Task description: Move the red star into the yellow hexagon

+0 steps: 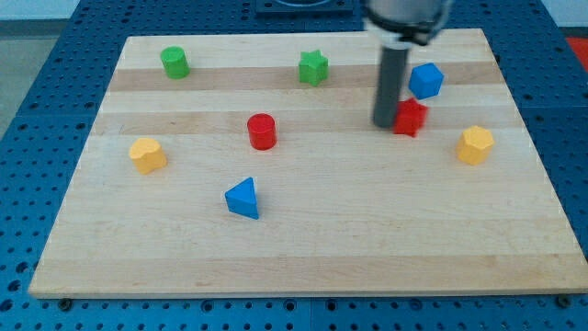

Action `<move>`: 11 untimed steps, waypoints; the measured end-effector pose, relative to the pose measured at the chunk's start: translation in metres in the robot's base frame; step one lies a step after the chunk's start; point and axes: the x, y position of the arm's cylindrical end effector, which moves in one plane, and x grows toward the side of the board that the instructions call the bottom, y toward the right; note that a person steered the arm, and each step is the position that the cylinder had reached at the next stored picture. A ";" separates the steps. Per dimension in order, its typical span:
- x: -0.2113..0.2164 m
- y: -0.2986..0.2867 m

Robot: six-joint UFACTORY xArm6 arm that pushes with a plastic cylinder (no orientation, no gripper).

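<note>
Pressing against the red star-shaped block (411,117), my tip (384,124) touches its left side on the pale wooden board (303,248); there is no pincer, only a bare rod.

Left of the red star sit the yellow pentagon-like block (147,154), green cylinder (175,62), blue triangular block (243,199), red cylinder (262,131) and green star (313,67); the blue block (425,80) lies just above it, the yellow hexagon (475,145) apart to its right.

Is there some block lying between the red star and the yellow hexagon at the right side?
No. In the camera view, only bare board separates the red star and the yellow hexagon.
</note>
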 end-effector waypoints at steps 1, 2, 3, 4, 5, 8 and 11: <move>-0.003 0.036; -0.034 0.030; -0.066 0.040; -0.064 0.072; -0.044 0.075; -0.015 0.085; -0.151 0.161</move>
